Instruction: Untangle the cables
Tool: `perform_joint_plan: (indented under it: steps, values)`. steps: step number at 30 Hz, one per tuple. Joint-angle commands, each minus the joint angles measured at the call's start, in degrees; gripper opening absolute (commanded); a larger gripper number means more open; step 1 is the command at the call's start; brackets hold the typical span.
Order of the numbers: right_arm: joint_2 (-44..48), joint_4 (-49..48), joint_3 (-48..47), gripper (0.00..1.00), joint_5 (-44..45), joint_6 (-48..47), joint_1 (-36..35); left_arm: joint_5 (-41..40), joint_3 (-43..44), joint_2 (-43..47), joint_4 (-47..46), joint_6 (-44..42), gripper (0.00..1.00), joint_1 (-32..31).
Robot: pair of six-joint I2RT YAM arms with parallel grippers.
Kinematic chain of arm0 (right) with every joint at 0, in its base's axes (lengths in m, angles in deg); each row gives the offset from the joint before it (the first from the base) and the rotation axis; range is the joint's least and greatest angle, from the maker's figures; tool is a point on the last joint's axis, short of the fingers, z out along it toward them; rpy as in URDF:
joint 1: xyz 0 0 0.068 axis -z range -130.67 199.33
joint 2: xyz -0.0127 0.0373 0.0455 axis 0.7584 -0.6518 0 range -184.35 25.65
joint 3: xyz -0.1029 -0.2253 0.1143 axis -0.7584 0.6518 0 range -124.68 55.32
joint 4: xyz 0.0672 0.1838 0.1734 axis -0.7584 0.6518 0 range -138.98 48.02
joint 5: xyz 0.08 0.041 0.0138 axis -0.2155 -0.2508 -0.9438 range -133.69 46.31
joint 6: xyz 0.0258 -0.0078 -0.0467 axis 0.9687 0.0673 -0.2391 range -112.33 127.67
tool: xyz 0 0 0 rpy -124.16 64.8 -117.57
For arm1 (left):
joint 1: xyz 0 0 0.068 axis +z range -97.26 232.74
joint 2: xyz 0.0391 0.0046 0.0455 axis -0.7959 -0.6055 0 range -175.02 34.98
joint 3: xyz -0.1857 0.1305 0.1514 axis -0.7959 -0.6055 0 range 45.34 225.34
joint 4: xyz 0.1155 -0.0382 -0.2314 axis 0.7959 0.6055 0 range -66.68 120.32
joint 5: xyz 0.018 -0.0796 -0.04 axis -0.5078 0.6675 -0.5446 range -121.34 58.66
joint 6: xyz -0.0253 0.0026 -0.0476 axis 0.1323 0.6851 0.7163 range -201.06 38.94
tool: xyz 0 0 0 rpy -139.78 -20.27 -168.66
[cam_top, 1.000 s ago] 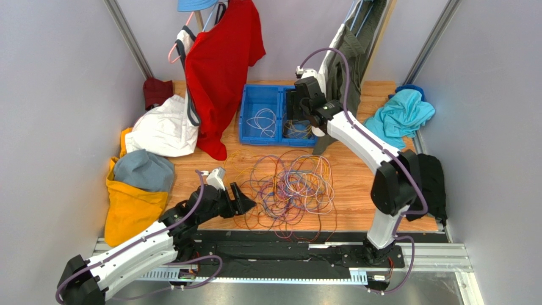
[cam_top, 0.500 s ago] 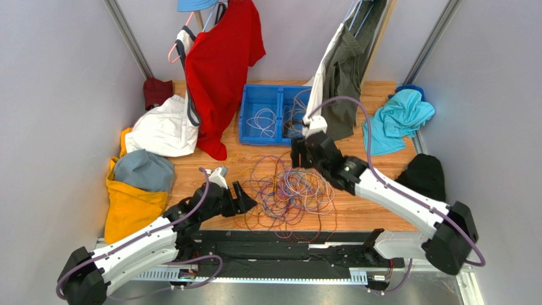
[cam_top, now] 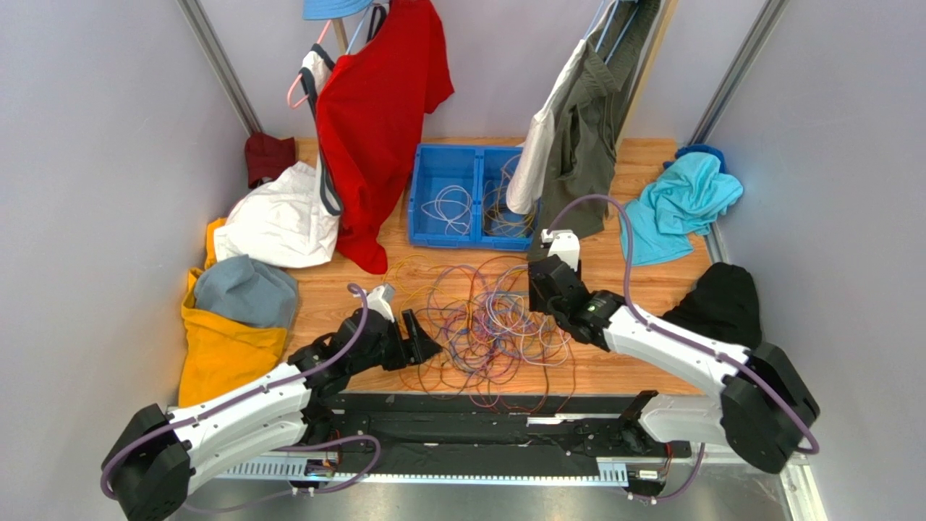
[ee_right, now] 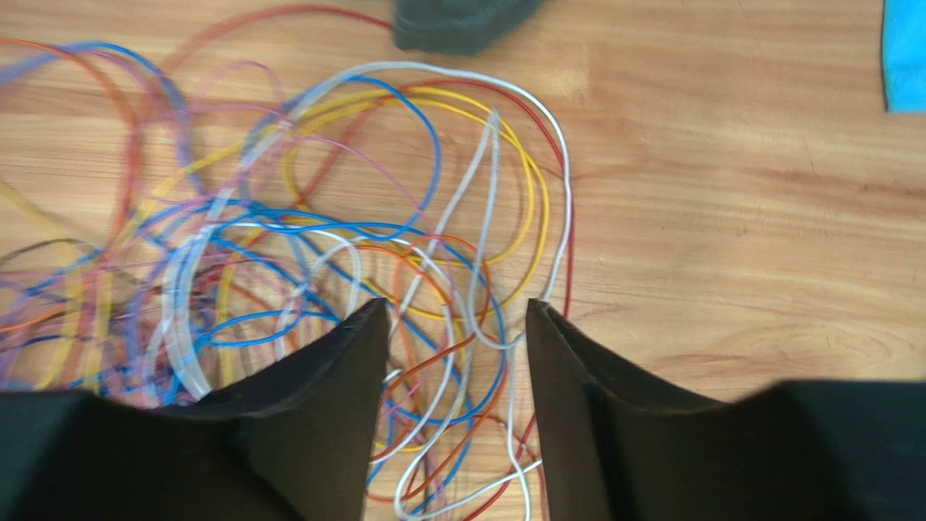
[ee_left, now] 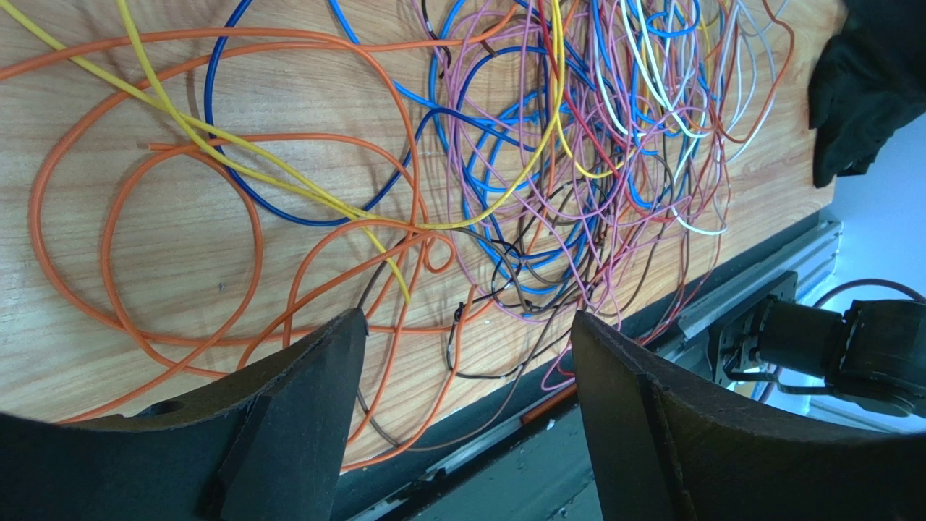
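Cables (cam_top: 495,326) sprawl in one loose tangle at the middle of the wooden tabletop (cam_top: 326,288), orange, yellow, blue, pink and white loops crossing over each other, right between the two arms. Left pincer (cam_top: 418,339) sits low at the tangle's left edge, and its wrist view shows the jaws spread wide, released, with loops of several colours lying flat on the wood beyond them. Right pincer (cam_top: 540,293) hovers over the far right side of the heap. From its own camera the jaws stand apart too, released, with white strands (ee_right: 478,195) and a yellow loop (ee_right: 533,206) running past the gap; whether a finger touches them, I cannot tell. Beyond the tangle a blue bin (cam_top: 467,244) with two compartments holds more wire: a pale coil (cam_top: 446,204) in the left compartment, a mixed bundle (cam_top: 505,217) in the right. A red shirt (cam_top: 375,109) hangs at the back left, and a teal cloth (cam_top: 679,206) lies at the right.
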State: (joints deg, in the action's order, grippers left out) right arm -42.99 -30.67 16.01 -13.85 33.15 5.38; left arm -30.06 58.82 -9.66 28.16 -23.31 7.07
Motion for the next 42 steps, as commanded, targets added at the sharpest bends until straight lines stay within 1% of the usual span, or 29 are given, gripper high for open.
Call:
perform_joint_plan:
  steps: [1, 2, 3, 5, 8, 11, 12, 15, 16, 17, 18, 19, 20, 21, 22, 23, 24, 26, 27, 28, 30, 31, 33, 34, 35, 36, 38, 42]
  values:
    - [-6.14, -2.83, -1.56, 0.48, 3.38, 0.98, 1.66, -0.05, 1.73, 0.7, -1.59, 0.25, 0.78, -0.21]
    - [-6.94, -3.36, -1.56, 0.45, 3.29, 1.15, 2.19, -0.22, 1.64, 0.87, -1.59, 0.25, 0.79, -0.21]
    - [-7.64, -4.49, -1.47, 0.39, 3.12, 1.24, 2.28, -0.4, 1.56, 1.05, -1.42, 0.25, 0.79, -0.21]
    - [-9.22, -5.82, -1.56, 0.34, 2.94, 0.98, 2.46, -0.49, 1.55, 1.05, -1.33, 0.08, 0.78, -0.21]
    - [-11.51, -6.44, -2.79, 0.23, 3.02, 0.46, 2.98, -0.49, 1.64, 1.05, -1.15, -0.1, 0.79, -0.21]
    - [-11.26, -5.74, -3.32, 0.0, 3.46, 0.63, 2.99, -0.49, 1.55, 1.31, -0.98, -0.01, 0.79, -0.21]
    - [-10.03, -5.21, -3.06, 0.0, 3.03, 0.72, 2.81, -0.49, 1.55, 1.75, -0.8, -0.1, 0.78, -0.21]
    - [-1.26, -4.34, -1.82, 0.0, 3.64, 0.02, -0.78, -0.93, 1.38, 3.5, -0.01, -0.19, 0.78, -0.21]
    - [4.34, -3.9, -2.08, 0.0, 3.29, -0.6, -2.36, -1.19, 1.29, 4.03, 0.17, -0.28, 0.78, -0.21]
    - [7.26, -3.46, -3.13, 0.0, 2.77, -1.56, -5.94, -1.19, 1.29, 4.82, 0.26, -0.36, 0.78, -0.21]
    - [10.17, -2.84, -4.1, 0.0, 1.2, -2.18, -7.98, -1.19, 1.29, 6.22, 0.34, -0.45, 0.78, -0.21]
    - [15.24, -2.84, -5.24, 0.0, -0.47, -3.14, -9.83, -2.93, 1.29, 7.1, 0.43, -0.71, 0.79, -0.21]
    - [17.38, -2.92, -6.82, 0.0, -1.88, -4.02, -13.59, -3.38, 1.29, 7.98, 0.69, -0.8, 0.79, -0.21]
    - [20.1, -3.19, -10.05, 0.0, -4.51, -4.46, -15.28, -3.91, 1.64, 9.99, 1.13, -0.98, 0.79, -0.21]
    - [20.56, -2.93, -12.52, 0.0, -5.84, -4.73, -16.77, -4.87, 1.73, 11.06, 1.31, -1.33, 0.79, -0.21]
    - [20.48, -2.14, -14.98, 0.0, -7.24, -4.91, -18.62, -5.23, 1.9, 12.2, 1.75, -1.59, 0.8, -0.21]
    - [18.91, 0.3, -20.84, 0.0, -11.09, -5.08, -19.16, -5.49, 2.25, 14.47, 1.92, -1.77, 0.8, -0.21]
    - [16.36, 3.13, -26.49, 0.0, -14.45, -5.26, -20.65, -5.85, 2.61, 16.68, 2.36, -2.91, 0.81, -0.21]
    - [13.56, 5.23, -29.57, 0.0, -16.55, -6.04, -21.61, -5.94, 3.04, 18.61, 2.54, -4.04, 0.81, -0.21]
    - [12.14, 6.12, -34.82, 0.0, -17.27, -6.75, -23.71, -5.85, 3.22, 19.67, 2.89, -4.58, 0.82, -0.21]
    - [8.02, 8.22, -40.82, 0.0, -18.07, -8.41, -26.27, -5.59, 3.58, 22.48, 3.51, -6.24, 0.82, -0.21]
    - [6.52, 8.93, -47.11, 0.0, -18.07, -10.16, -28.8, -5.76, 3.75, 23.36, 3.86, -6.69, 0.83, -0.21]
    - [2.31, 12.26, -54.17, 0.0, -18.07, -12.72, -31.19, -5.85, 3.84, 26.08, 4.65, -7.74, 0.84, -0.21]
    - [0.98, 13.41, -58.3, 0.0, -17.46, -16.04, -33.81, -5.85, 3.84, 26.88, 5.09, -8.1, 0.84, -0.21]
    - [-0.17, 14.38, -64.08, 0.0, -16.58, -17.46, -34.97, -5.94, 3.67, 27.85, 5.09, -8.19, 0.85, -0.21]
    - [-1.92, 15.7, -66.75, 0.0, -14.75, -18.69, -35.77, -5.76, 3.58, 29.33, 5.0, -8.8, 0.86, -0.21]
    - [-2.72, 16.58, -70.53, 0.0, -13.94, -20.46, -36.56, -5.76, 3.49, 30.92, 4.56, -9.24, 0.88, -0.21]
    - [-1.15, 15.8, -69.85, 0.0, -12.18, -20.82, -36.56, -5.85, 1.83, 36.02, 1.93, -10.47, 0.94, -0.21]
